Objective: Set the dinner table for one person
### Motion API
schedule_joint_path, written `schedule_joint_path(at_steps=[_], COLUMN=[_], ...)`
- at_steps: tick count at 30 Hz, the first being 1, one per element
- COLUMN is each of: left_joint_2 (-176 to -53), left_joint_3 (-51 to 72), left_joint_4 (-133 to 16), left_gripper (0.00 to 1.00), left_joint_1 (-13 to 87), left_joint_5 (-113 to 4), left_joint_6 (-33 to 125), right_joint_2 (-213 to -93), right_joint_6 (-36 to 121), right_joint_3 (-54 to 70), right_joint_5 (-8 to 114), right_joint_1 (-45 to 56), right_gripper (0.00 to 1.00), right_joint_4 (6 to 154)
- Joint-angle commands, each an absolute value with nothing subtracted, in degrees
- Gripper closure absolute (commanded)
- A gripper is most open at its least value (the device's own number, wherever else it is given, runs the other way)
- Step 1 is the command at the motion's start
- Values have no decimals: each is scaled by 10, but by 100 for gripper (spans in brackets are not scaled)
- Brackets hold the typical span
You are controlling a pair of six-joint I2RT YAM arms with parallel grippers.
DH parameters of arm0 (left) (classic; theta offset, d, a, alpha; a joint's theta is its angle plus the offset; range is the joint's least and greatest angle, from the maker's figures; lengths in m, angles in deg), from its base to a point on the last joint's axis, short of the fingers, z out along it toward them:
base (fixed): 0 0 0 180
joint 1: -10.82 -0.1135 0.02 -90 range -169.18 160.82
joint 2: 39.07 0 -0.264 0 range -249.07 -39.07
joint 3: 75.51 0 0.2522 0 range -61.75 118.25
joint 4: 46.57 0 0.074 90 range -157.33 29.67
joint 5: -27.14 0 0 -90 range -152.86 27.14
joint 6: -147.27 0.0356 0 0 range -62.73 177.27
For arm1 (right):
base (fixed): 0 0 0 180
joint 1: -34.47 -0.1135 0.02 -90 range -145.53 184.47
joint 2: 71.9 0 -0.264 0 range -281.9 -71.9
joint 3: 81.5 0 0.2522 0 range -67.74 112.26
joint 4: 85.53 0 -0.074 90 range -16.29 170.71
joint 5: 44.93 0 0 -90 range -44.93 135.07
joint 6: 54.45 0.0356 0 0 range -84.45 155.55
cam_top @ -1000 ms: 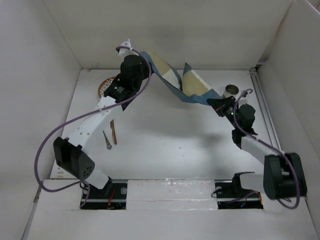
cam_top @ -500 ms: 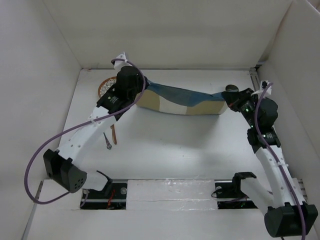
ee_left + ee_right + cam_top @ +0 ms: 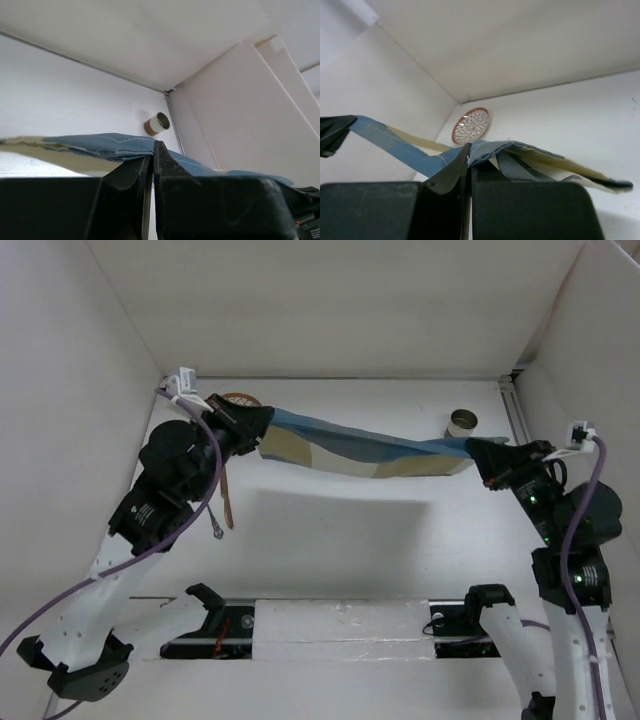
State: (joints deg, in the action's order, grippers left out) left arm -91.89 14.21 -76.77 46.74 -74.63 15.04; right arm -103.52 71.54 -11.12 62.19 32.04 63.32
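Bearing all, table: white, walled.
Cloth: blue and beige, stretched in the air over the table's far half, sagging between the grippers.
Left gripper: clamped on the left end of the Cloth.
Right gripper: clamped on the right end.
Plate: far left corner.
Cup: far right corner.

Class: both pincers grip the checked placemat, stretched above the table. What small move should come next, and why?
Probably lower both arms together, keeping the placemat taut. The left pincer and right pincer each clamp one end, and it hangs above its shadow on the dinner table, not yet laid flat.
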Motion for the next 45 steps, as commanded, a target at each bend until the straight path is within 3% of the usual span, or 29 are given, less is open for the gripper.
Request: schedule_joint_path(at_steps=[1, 6, 11, 19, 24, 27, 28, 29, 30, 33, 34, 40, 43, 45], left_joint_2=[-872, -868, -965, -1183, -1332, -1409, -1447, -1467, -1488, -1546, -1546, -1458, -1365, -1325], left_joint_3=[123, 117, 138, 209, 294, 348, 368, 392, 459, 552, 584, 561, 433, 304], left_joint_4=[-777, -799, -789, -744, -720, -720, -720, -725, -755, -803, -811, -816, -811, -783], left_gripper=[100, 100, 100, 100, 100, 100, 100, 97, 86, 50, 1, 0, 0, 0], left_joint_1=[456, 456, 456, 391, 335, 317, 317, 311, 311, 311, 311, 311, 332, 338], left_joint_5=[-765, -798, -840, -835, -744, -744, -744, -732, -731, -746, -752, -775, -822, -824], left_joint_6=[152, 125, 130, 168, 204, 210, 215, 223, 231, 251, 251, 254, 234, 212], right_joint_2=[-1015, -1041, -1126, -1426, -1557, -1644, -1663, -1678, -1694, -1694, -1694, -1686, -1669, -1635], right_joint_6=[675, 675, 675, 664, 664, 651, 651, 651, 651, 646, 631, 553, 506, 506], right_joint_3=[-54, -35, -48, 9, 49, 129, 150, 184, 196, 237, 251, 330, 304, 196], right_joint_5=[604, 604, 611, 655, 652, 661, 668, 668, 662, 638, 633, 574, 512, 486], right_joint_1=[325, 325, 325, 325, 317, 310, 310, 310, 310, 299, 292, 239, 189, 167], right_gripper=[100, 100, 100, 97, 94, 66, 41, 16, 0, 0, 0, 0, 0, 0], right_joint_4=[555, 561, 643, 786, 856, 856, 846, 835, 835, 829, 820, 699, 631, 659])
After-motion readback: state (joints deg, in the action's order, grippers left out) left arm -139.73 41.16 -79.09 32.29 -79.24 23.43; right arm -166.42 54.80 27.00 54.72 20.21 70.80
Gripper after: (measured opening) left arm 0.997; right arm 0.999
